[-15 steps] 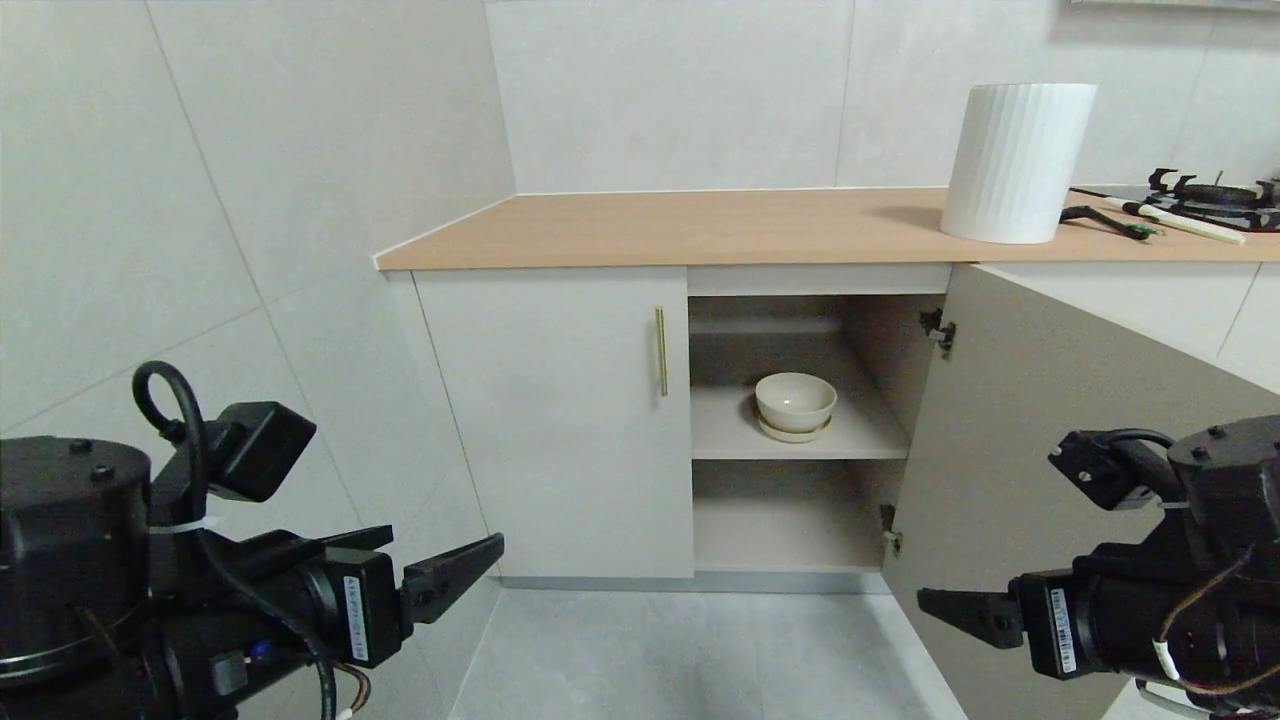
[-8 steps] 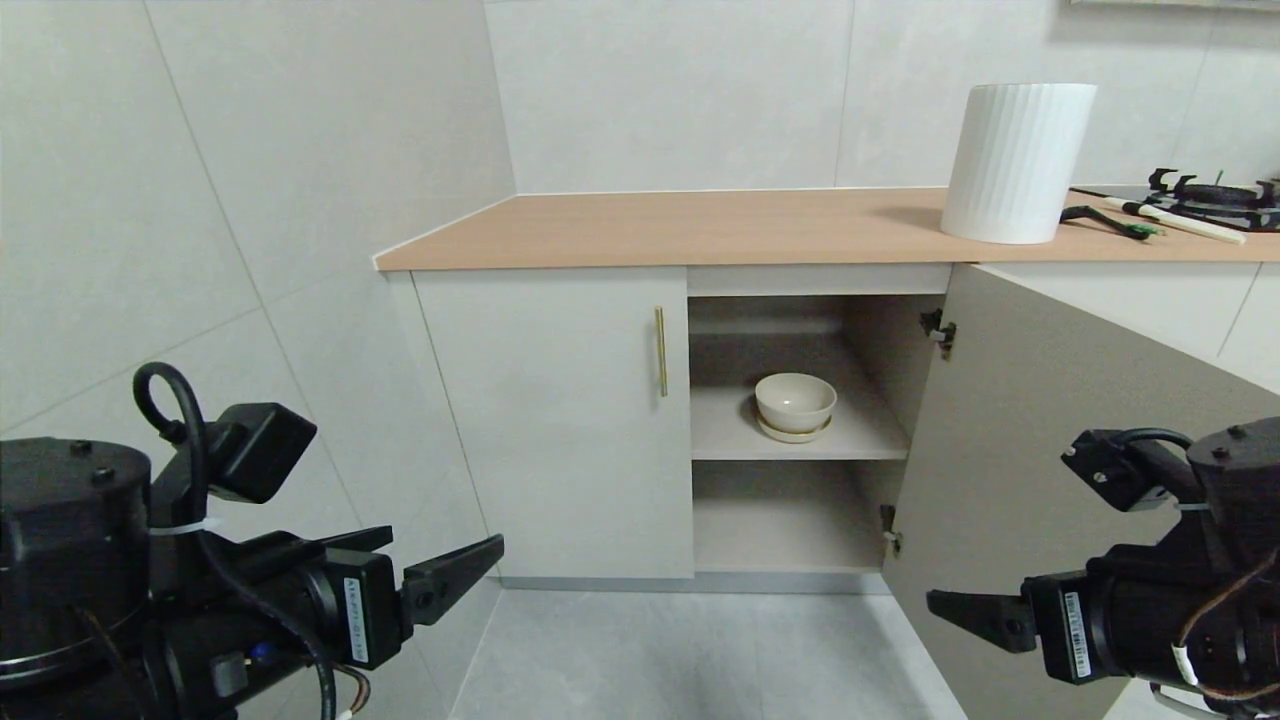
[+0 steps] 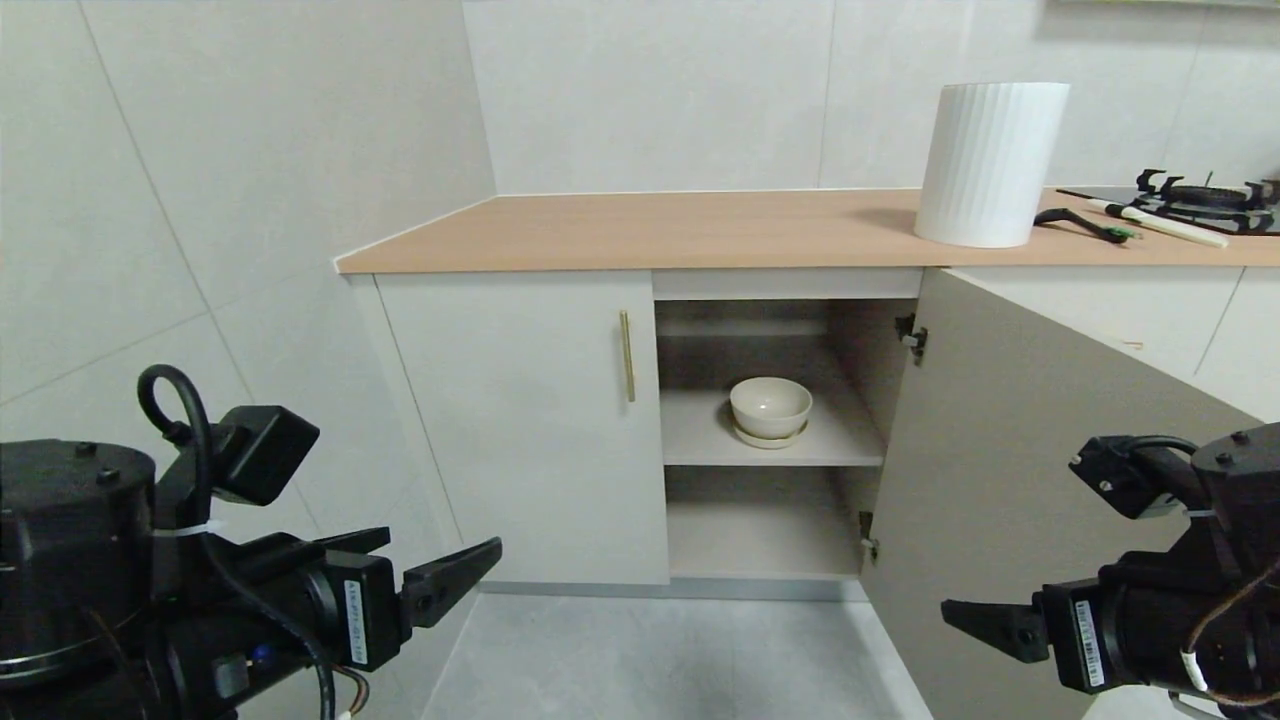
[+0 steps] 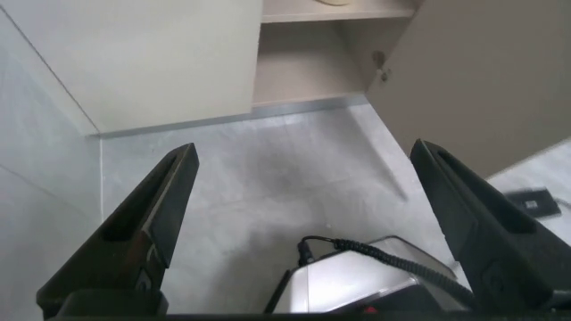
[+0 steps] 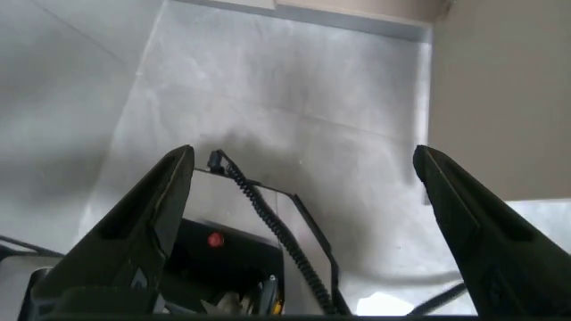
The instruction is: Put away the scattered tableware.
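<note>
A cream bowl (image 3: 770, 405) sits on a small plate (image 3: 766, 439) on the middle shelf of the open cabinet (image 3: 770, 450). Far right on the counter, a black-handled utensil (image 3: 1085, 221) and a white-handled one (image 3: 1165, 223) lie beside the stove. My left gripper (image 3: 440, 562) hangs low in front of the closed left door, open and holding nothing (image 4: 303, 232). Low beside the swung-out door, my right gripper (image 3: 968, 622) is also open and holding nothing (image 5: 303, 223). Both are well short of the cabinet, over the floor.
The right cabinet door (image 3: 1000, 480) stands wide open toward my right arm. The left door with a brass handle (image 3: 627, 355) is closed. A tall white ribbed container (image 3: 987, 165) stands on the wooden counter (image 3: 650, 228). A gas stove (image 3: 1205, 193) is at the far right. A tiled wall lies to the left.
The whole head view has shifted, so the camera moved. My right gripper has drawn back slightly to the right. The left gripper has moved too.
</note>
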